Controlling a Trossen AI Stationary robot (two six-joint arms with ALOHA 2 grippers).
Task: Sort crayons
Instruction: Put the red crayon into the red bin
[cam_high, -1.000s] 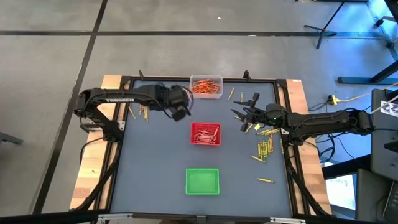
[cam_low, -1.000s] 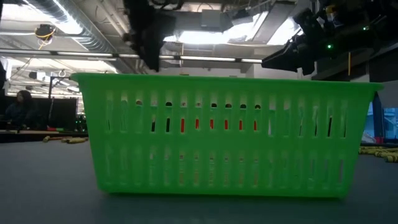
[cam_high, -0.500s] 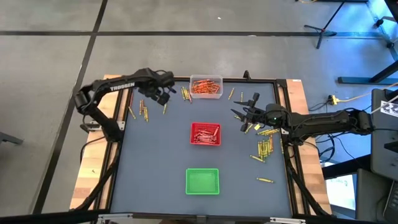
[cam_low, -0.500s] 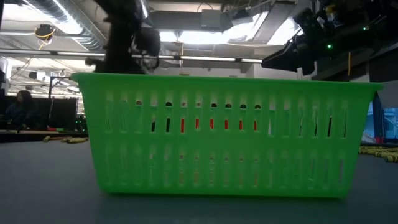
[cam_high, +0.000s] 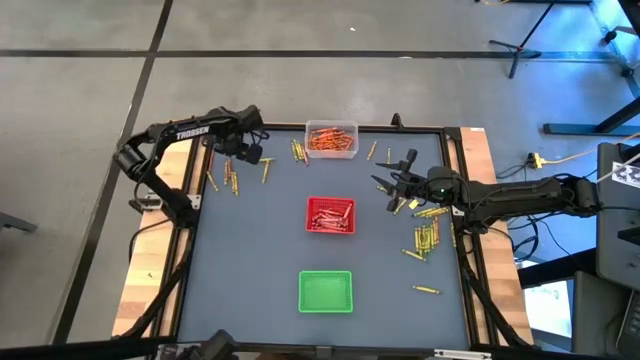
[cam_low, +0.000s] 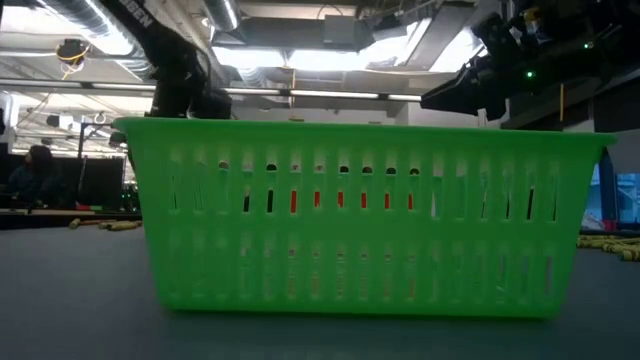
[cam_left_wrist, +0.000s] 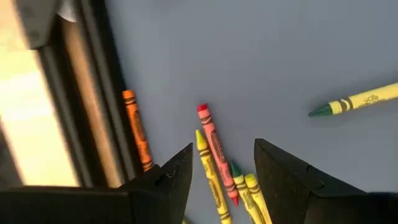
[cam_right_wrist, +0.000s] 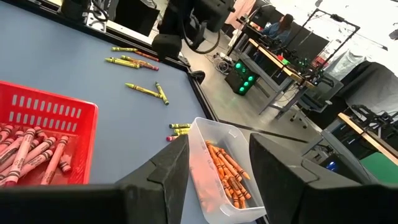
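Green tray (cam_high: 326, 291): nearest on the counter (cam_high: 250, 260), at the near middle; seen from table height it fills the foreground (cam_low: 365, 215). No contents visible from above.
Red tray (cam_high: 331, 215): mid-counter, beyond the green tray; holds red crayons (cam_right_wrist: 28, 149).
Loose crayons, right side (cam_high: 424, 238): yellow-green cluster near the right edge, with one lone stick (cam_high: 427, 290) nearer the front.
Right claw (cam_high: 388, 183): fingers parted, nothing between them, touching nothing; raised above the counter right of the red tray, over scattered sticks.
Right arm: reaches in from the right edge, stretched nearly level toward the counter's middle.
Loose crayons, left far corner (cam_high: 232, 180): several sticks scattered by the left rail; the left wrist view shows an orange one (cam_left_wrist: 137, 130) against the rail, a red one (cam_left_wrist: 217, 152), yellow ones, and a yellow-and-green one (cam_left_wrist: 357, 101) lying apart.
Left claw (cam_high: 246, 152): fingers parted, empty, in contact with nothing; hovers over the sticks at the far left corner.
Left arm: bent in from the left edge, forearm running along the far rail.
Clear tray (cam_high: 331, 140): at the far edge, middle; filled with orange crayons (cam_right_wrist: 227, 171).
More loose crayons (cam_high: 298, 151): just left of the clear tray.
Beyond the counter: a person seated at a bench in the room (cam_right_wrist: 280, 26).
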